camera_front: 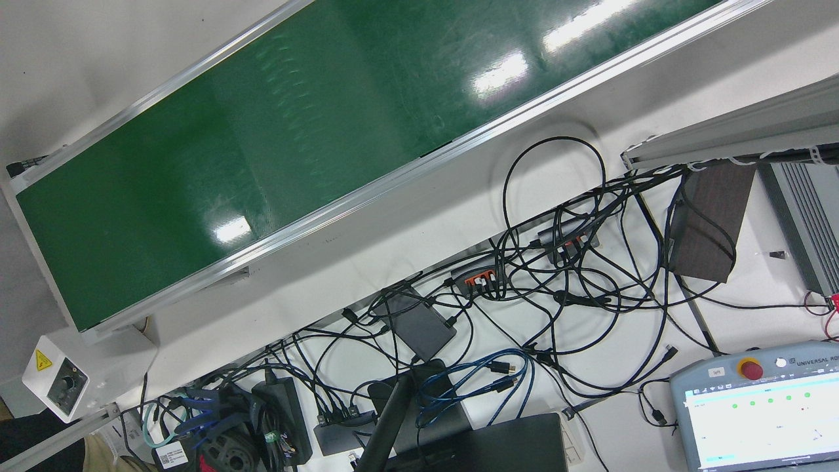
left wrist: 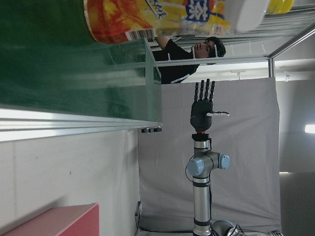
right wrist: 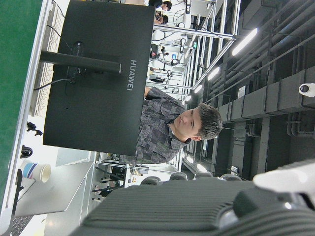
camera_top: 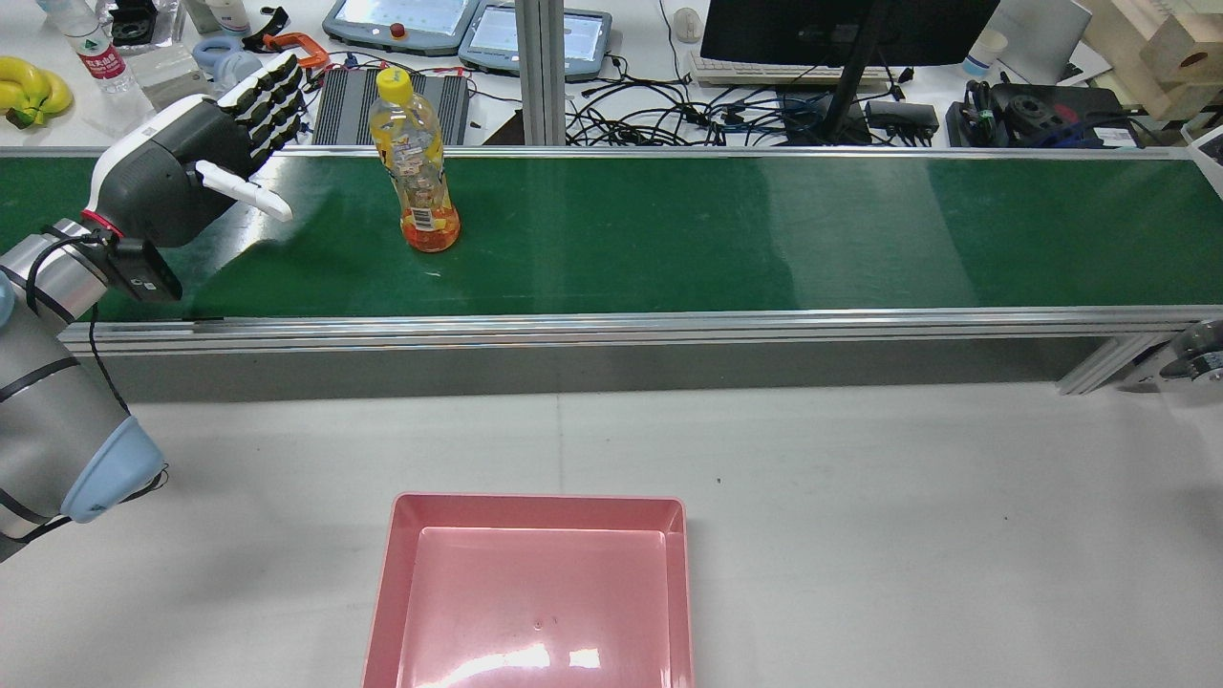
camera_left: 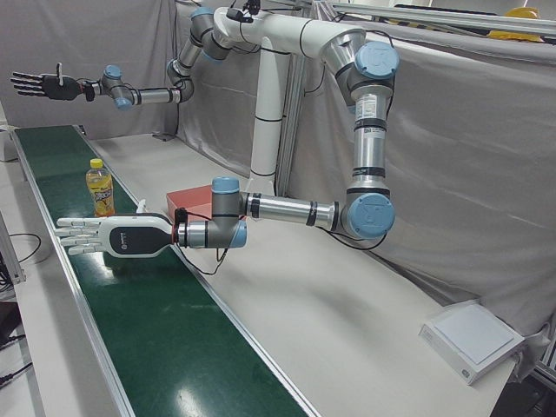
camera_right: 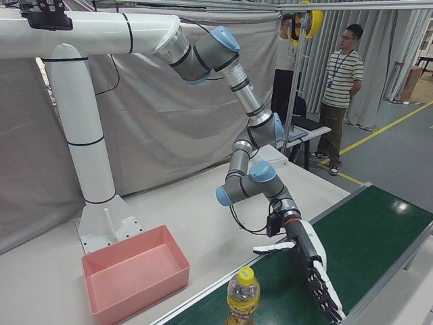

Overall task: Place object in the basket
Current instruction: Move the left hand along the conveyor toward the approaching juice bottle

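Note:
A yellow-capped bottle (camera_top: 420, 162) of orange drink stands upright on the green conveyor belt (camera_top: 669, 229). It also shows in the left-front view (camera_left: 101, 188), the right-front view (camera_right: 242, 298) and the left hand view (left wrist: 162, 17). My left hand (camera_top: 191, 143) is open with fingers stretched flat, low over the belt, apart from the bottle on its left side; it also shows in the left-front view (camera_left: 104, 236) and the right-front view (camera_right: 311, 271). My right hand (camera_left: 39, 84) is open and empty, held high at the belt's far end. The pink basket (camera_top: 535, 592) sits empty on the white table.
The belt's aluminium rail (camera_top: 611, 330) runs between belt and table. Behind the belt lie a monitor (camera_top: 841, 29), teach pendants (camera_top: 401, 19), cables and bananas (camera_top: 33, 86). A person (camera_right: 342, 74) stands beyond the station.

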`<state>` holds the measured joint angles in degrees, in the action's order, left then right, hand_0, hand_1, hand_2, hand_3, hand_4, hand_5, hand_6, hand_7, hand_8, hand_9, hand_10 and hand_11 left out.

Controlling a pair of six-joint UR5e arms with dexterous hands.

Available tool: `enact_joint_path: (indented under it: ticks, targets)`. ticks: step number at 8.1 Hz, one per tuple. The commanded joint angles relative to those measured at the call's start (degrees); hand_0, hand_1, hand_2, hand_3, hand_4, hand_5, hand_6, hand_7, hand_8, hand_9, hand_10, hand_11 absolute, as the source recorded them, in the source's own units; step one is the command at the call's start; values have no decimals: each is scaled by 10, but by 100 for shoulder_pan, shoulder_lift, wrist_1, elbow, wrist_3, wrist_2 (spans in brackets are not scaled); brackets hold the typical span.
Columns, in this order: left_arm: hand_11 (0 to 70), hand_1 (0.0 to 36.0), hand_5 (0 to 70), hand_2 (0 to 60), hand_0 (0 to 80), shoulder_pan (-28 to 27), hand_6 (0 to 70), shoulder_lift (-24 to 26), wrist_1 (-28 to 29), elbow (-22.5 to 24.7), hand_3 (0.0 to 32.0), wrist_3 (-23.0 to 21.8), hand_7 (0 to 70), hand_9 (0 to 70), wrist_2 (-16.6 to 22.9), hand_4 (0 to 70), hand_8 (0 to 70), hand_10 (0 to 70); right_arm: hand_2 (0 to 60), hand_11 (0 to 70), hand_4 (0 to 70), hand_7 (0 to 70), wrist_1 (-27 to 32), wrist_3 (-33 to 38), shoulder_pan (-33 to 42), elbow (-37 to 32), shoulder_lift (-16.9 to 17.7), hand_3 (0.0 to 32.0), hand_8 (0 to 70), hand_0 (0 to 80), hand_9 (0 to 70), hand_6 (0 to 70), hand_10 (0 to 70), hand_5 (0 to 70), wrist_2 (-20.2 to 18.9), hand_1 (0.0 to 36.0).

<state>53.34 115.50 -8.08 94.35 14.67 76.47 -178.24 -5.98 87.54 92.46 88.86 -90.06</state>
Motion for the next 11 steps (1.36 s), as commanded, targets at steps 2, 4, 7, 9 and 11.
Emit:
enact_joint_path:
  ticks: [2,4,7,9,11]
  targets:
    - [1,146,66,0,734,-34,0,69,-27,-14,0,-26,0,0,-1,0,0,0,0,0,0,0,0,0,0,0,0,0,0,0,0,0,0,0,-3,0]
    - [3,148,84,0,749,-34,0,156,-35,21,0,-70,0,0,8,0,0,0,0,0,0,0,0,-9,0,0,0,0,0,0,0,0,0,0,-3,0]
    - [18,144,134,0,744,-25,0,236,-166,39,0,-79,0,0,-9,0,0,0,0,0,0,0,0,0,0,0,0,0,0,0,0,0,0,0,-3,0]
    - [124,137,312,0,777,-25,0,123,-430,135,0,-79,53,24,-986,5,7,67,0,0,0,0,0,0,0,0,0,0,0,0,0,0,0,0,-3,0]
    - [700,170,700,65,800,-34,700,-105,-684,651,0,-62,700,700,-1301,700,700,700,0,0,0,0,0,0,0,0,0,0,0,0,0,0,0,0,-3,0]
